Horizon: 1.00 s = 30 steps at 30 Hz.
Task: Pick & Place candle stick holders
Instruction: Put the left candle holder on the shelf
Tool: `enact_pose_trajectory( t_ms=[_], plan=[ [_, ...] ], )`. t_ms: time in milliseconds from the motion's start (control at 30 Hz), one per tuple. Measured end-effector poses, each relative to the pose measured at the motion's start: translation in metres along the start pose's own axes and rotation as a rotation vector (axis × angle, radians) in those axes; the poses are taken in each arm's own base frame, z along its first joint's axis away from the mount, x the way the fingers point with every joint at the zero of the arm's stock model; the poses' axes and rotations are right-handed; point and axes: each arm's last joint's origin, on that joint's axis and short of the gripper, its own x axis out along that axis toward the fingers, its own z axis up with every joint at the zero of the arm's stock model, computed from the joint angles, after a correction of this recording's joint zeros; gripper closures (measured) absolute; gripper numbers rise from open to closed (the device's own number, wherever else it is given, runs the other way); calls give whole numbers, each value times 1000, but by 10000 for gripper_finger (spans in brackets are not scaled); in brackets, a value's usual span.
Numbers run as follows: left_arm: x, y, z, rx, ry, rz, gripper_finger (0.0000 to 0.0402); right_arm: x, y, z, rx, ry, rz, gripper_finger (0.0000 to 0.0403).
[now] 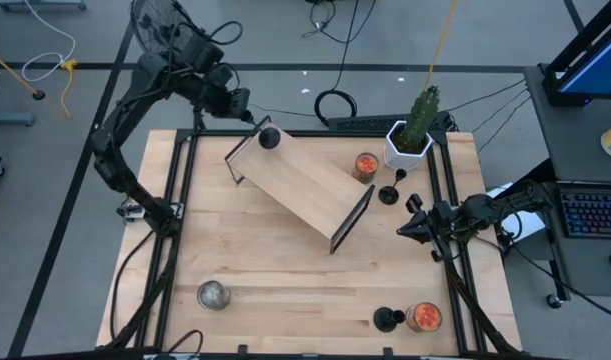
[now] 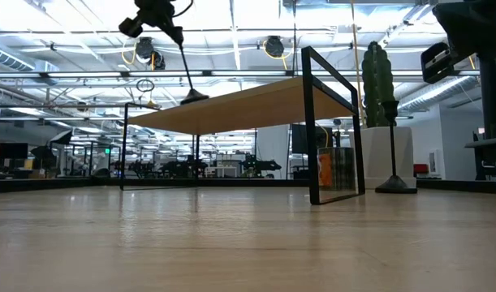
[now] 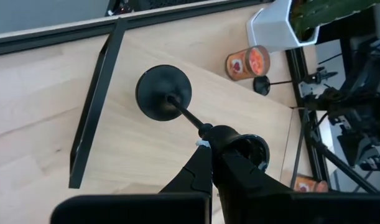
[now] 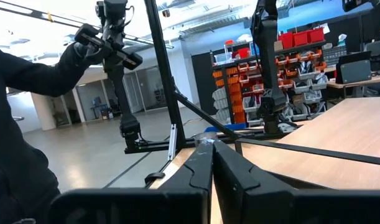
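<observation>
Left gripper [image 3: 211, 163] clamps a candle stick holder [image 3: 164, 93] on the shelf [image 1: 303, 180] (eleven o'clock); placing; release next.

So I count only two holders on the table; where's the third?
On the far-left end of the wooden shelf, the third holder is gripped by the left gripper.
</observation>
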Motion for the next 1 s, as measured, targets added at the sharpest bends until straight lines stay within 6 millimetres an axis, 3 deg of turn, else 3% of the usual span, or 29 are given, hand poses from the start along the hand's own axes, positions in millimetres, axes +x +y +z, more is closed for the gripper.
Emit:
enact_pose_trajectory(
  t_ms=[433, 1000],
  plan=[
    [32, 5, 18, -32, 52, 61, 397, 0, 0, 0, 0, 1, 0, 399],
    [35, 5, 22, -20, 31, 49, 381, 0, 0, 0, 0, 0, 0, 399]
  ],
)
